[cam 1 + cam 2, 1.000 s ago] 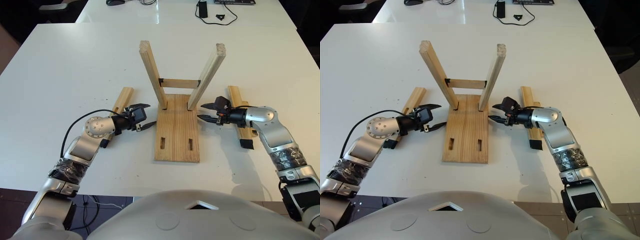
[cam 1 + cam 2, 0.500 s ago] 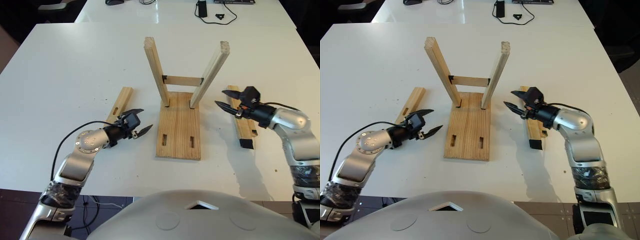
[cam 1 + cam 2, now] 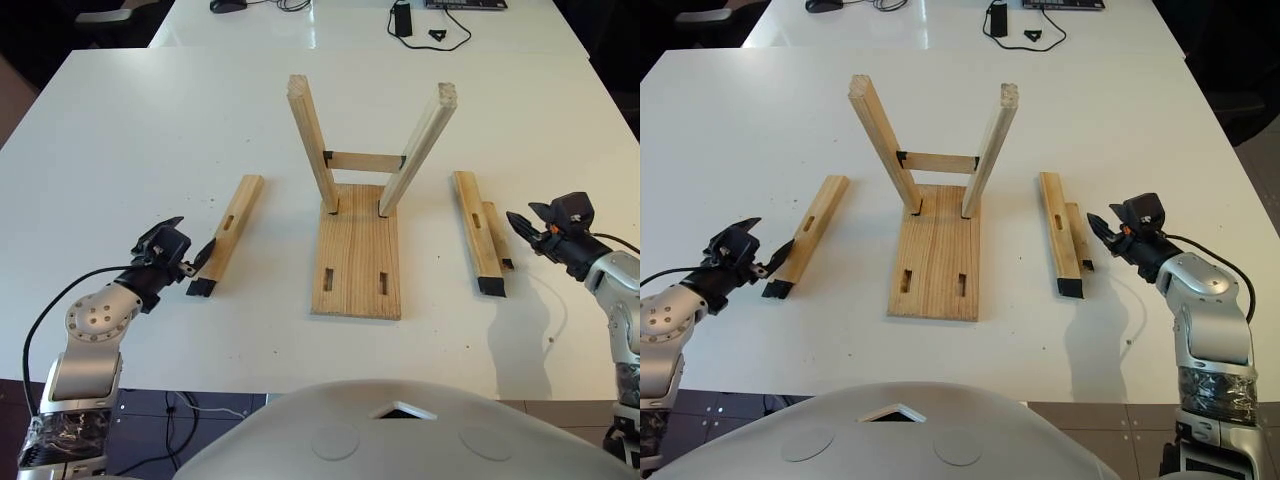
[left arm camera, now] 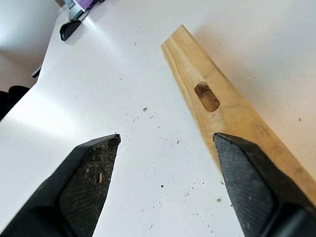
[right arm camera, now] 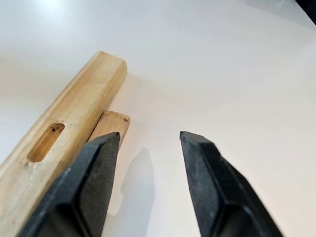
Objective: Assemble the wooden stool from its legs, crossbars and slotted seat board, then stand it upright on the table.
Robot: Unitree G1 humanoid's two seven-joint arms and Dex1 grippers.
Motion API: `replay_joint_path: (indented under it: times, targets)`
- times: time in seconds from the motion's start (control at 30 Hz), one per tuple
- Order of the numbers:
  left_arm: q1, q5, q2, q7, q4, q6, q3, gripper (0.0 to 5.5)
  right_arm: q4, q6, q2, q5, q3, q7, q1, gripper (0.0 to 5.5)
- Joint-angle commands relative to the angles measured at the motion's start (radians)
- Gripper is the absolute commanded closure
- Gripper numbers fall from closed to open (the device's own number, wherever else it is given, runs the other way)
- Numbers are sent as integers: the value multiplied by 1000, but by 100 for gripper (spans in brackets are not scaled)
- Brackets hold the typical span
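Seat board [image 3: 355,262]: flat on the counter [image 3: 150,130]. Two legs [image 3: 312,140] and a crossbar [image 3: 364,161] stand in its far end, and the two near slots [image 3: 326,281] are unfilled.
Loose parts: left leg [image 3: 228,232] lies left of the board. Right leg [image 3: 472,236] lies to the right, and the spare crossbar [image 3: 494,232] seems to touch its side.
Left pincer [image 3: 192,238]: spread, empty, just beside the left leg's near end.
Right pincer [image 3: 522,214]: spread, empty, near the right leg's middle but apart from it.
Step in hand: I judge it to be gripping a loose leg.
Method: I would straddle the leg's width clear of its mortise, close squarely, and lift without dragging the spare crossbar.
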Motion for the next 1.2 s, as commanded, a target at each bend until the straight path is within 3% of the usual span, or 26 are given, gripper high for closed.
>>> replay_joint_path:
  times: [0.03,0.5,1.0,1.2]
  targets:
    - [3,-1,-5,-7,53,-6,5,199,1,62,11,-4,11,-31,-6,327]
    - [14,-6,-36,-25,8,-5,-90,199,-66,132,45,10,73,-26,52,327]
    - [26,-4,-41,-27,-23,6,-138,199,-12,100,-24,-23,156,47,122,327]
    - [-6,2,-3,-40,27,-13,-121,198,133,38,-53,-47,156,63,66,409]
